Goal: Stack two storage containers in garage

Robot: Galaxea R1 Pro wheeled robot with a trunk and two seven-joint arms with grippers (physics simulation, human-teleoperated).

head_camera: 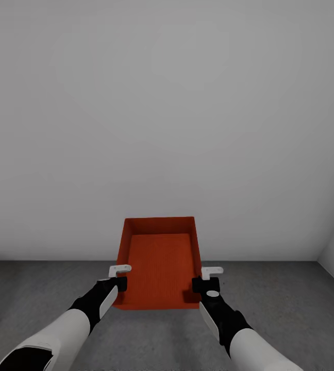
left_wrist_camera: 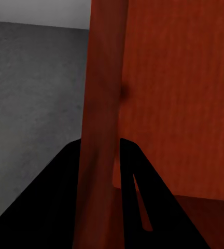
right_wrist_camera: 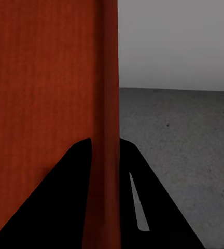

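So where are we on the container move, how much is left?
Done: the robot is in the garage, facing a white-grey wall over dark concrete floor. In hand: one storage container is held off the floor, the left gripper and right gripper each clamped on a side wall. Left: set it down. I can't see the other container here, so stacking remains.

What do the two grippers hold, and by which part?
Both hold one red-orange storage container: left gripper on its left side wall, right gripper on its right side wall.
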